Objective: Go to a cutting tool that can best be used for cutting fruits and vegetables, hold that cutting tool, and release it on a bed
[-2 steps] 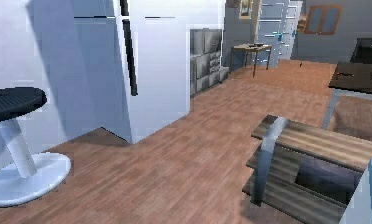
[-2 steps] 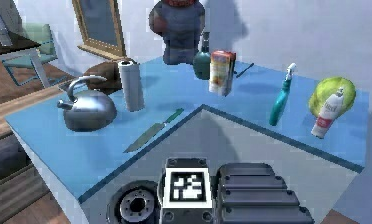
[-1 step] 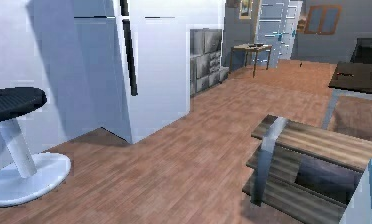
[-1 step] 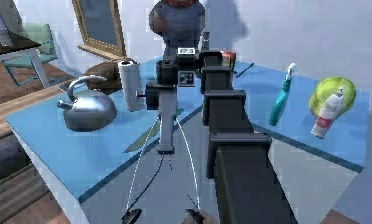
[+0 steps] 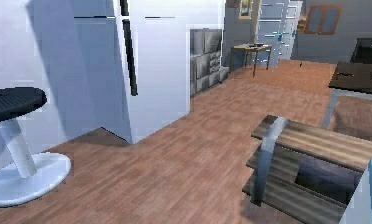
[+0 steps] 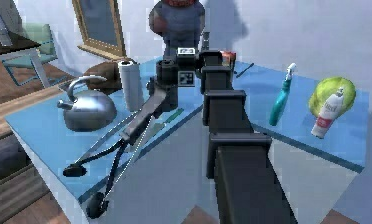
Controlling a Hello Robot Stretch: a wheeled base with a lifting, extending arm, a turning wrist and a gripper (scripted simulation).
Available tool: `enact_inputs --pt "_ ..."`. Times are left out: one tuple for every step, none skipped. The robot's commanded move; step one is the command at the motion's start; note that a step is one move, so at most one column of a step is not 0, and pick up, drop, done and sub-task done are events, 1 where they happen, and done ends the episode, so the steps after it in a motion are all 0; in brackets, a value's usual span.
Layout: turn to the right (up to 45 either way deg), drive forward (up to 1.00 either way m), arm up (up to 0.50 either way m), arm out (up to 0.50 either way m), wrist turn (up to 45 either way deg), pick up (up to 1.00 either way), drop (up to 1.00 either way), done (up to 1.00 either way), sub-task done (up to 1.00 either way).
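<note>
Standing here, I see a blue counter (image 6: pixel 294 145) running across the arm side view. The dark arm (image 6: pixel 239 160) rises from the bottom edge just right of centre and reaches out over it. At the arm's far end sit 2 white marker squares (image 6: pixel 184 52). Left of them the gripper (image 6: pixel 94 175) slants toward the lower left, its 2 thin fingers (image 6: pixel 119 140) crossing the counter's near corner. I cannot tell how the fingers are set or whether they have hold of anything.

A grey kettle (image 6: pixel 87 105) stands at centre left, just above the fingers, with a white paper roll (image 6: pixel 129 80) upright beside it. As for the cutting tool, a thin dark sliver (image 6: pixel 244 68) lies on the counter in the upper middle, just right of the arm's tip. Its shape would suit a knife, but it is too small to be sure.

Further right stand a teal bottle (image 6: pixel 281 95), a yellow-green lettuce (image 6: pixel 334 92) and, in front of the lettuce, a white bottle (image 6: pixel 324 118). A dark bust (image 6: pixel 174 15) sits at top centre, and a framed picture (image 6: pixel 99 25) is in the upper left.

In the forward view, a white fridge (image 5: pixel 154 70) stands in the upper middle and a stool (image 5: pixel 19 130) at the left edge. The wood floor (image 5: pixel 184 150) spreads between them. A wooden shelf unit (image 5: pixel 314 160) occupies the lower right, with a dark table (image 5: pixel 354 78) above it. A small table (image 5: pixel 252 50) stands far back.
</note>
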Motion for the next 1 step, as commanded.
enact_inputs --pt "0.0 0.0 0.0 0.0 45.0 0.0 0.0 0.0 0.0"
